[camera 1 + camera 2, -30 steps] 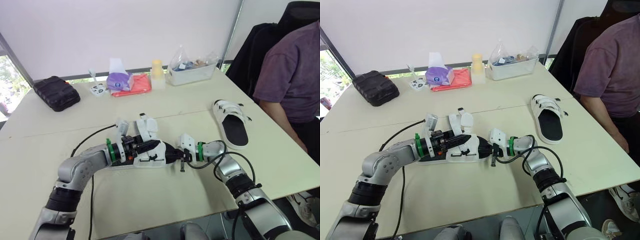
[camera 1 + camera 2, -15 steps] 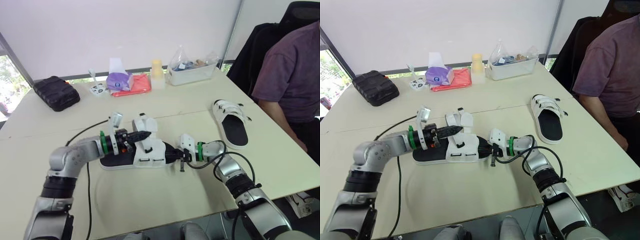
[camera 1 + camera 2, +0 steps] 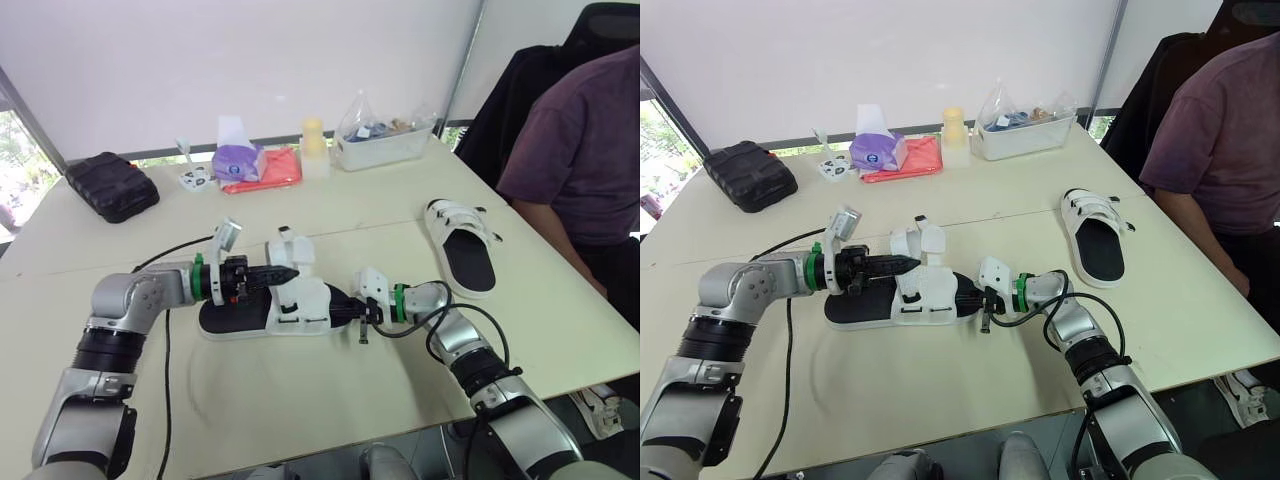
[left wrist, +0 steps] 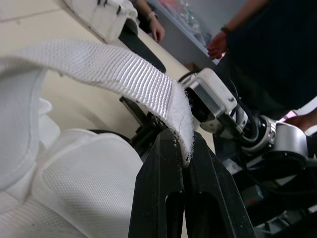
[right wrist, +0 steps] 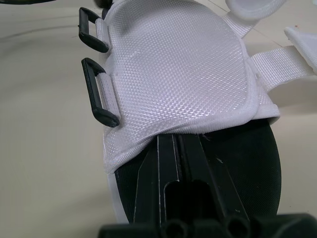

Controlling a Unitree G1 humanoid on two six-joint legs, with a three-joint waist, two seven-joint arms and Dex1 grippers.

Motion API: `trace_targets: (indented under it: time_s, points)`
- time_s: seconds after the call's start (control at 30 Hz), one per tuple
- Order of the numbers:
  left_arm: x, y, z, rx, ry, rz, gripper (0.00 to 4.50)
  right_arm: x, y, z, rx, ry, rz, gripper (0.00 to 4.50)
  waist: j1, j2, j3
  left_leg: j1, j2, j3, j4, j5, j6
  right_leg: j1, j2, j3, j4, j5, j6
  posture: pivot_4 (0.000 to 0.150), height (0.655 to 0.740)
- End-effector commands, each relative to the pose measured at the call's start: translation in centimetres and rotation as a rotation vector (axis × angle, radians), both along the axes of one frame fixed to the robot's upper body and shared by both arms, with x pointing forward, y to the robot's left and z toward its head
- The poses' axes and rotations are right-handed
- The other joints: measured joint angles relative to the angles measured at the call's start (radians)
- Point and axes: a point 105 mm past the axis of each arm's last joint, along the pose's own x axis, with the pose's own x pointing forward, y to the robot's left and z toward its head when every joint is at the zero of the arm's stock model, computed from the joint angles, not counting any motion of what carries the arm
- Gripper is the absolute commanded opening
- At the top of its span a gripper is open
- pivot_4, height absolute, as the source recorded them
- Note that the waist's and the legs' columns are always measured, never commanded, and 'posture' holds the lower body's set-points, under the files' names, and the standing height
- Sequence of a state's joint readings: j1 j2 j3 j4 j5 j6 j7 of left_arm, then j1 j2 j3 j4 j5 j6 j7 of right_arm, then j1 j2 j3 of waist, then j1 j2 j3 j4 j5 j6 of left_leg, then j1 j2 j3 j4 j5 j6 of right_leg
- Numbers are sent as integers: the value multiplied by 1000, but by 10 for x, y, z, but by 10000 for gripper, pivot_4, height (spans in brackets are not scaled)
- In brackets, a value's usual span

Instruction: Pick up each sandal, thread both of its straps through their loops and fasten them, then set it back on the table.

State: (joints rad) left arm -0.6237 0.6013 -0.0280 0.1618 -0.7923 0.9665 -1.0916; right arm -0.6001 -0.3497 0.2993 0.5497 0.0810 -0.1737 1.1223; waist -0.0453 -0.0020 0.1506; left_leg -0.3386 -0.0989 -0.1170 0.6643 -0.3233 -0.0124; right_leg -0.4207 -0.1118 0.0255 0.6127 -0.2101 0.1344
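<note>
sandal: black sole, white mesh upper, flat on the table about mid-table, between the two grippers
left gripper: jaws clenched on the free end of a white webbing strap, frayed tip caught between the two black fingers; strap lifted up off the upper
left arm: reaches in low from the robot's left, gripper over the heel side of the sandal
right gripper: jaws closed together at the toe end, tips tucked under the hem of the white upper and lying on the black sole, steadying the sandal there
loops: two black rectangular ones on the side of the upper, both empty, no strap through either
other straps: a couple of white ends stick up on the far side of the upper, loose
second sandal: flat on the table well to the robot's right, sole down, white straps across its far end
person: seated at the right edge of the table, purple shirt, near the second sandal
far side of table: black case, tissue pack on a red cloth, clear plastic tub
</note>
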Motion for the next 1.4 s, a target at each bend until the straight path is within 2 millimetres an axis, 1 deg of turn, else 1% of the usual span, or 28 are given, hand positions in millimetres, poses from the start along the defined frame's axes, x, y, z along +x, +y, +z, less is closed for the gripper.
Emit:
trace_targets:
  time_s: [0.03,0.13,0.3,0.43,0.5,0.77,0.83,0.97,1.07,1.2,1.33,1.4]
  points:
    - [-3,-1,0,42,-49,-32,223,-10,-8,-39,-119,109,-30,0,0,0,0,0,0,0,0,0,0,0,0,0,0,0,0,1500,7400]
    - [-3,0,-5,69,-62,-33,223,-10,-8,-40,-119,110,-29,0,0,0,0,0,0,0,0,0,0,0,0,0,0,0,0,1500,7400]
    - [-8,-3,-7,80,-66,-65,223,-11,-7,-40,-119,109,-28,0,0,0,0,0,0,0,-1,0,0,0,0,0,0,0,0,1500,7400]
    - [-10,-2,-18,158,-106,-89,223,-10,-6,-40,-117,108,-29,0,0,0,0,0,0,0,-1,0,0,0,0,0,0,0,-1,1500,7400]
    - [-9,-2,-19,169,-128,-83,223,-10,-6,-40,-117,108,-30,0,0,0,0,0,1,0,-1,0,0,0,0,0,0,0,-1,1500,7400]
    - [-15,-3,-25,219,-145,-135,223,-10,-7,-41,-117,110,-35,0,0,0,0,0,2,0,-1,0,0,-1,2,0,0,-1,-2,1500,7400]
    - [-14,-1,-28,236,-156,-126,223,-10,-7,-40,-117,110,-36,0,0,0,0,0,2,0,-1,0,0,-1,2,0,0,-1,-2,1500,7400]
    - [-11,-1,-25,219,-163,-99,223,-9,-8,-40,-118,110,-39,0,0,0,0,0,3,0,-1,0,0,-1,3,0,0,-1,-2,1500,7400]
    - [-9,0,-23,195,-166,-78,8848,-8,-8,-41,-120,110,-40,0,1,0,0,0,4,0,-2,0,0,-1,4,0,0,-1,-2,1500,7400]
    - [0,6,-12,146,-172,5,27990,-8,-8,-40,-120,111,-40,0,1,0,0,0,4,0,-2,0,0,-1,4,0,0,-1,-2,1500,7400]
    - [5,10,7,51,-165,65,27990,-8,-8,-41,-120,113,-40,0,1,0,0,0,5,0,-2,0,0,-1,5,0,0,-1,-2,1500,7400]
    - [3,10,10,41,-162,66,27990,-8,-8,-41,-120,114,-38,0,1,0,0,0,5,0,-2,0,0,-1,5,0,0,-1,-2,1500,7400]
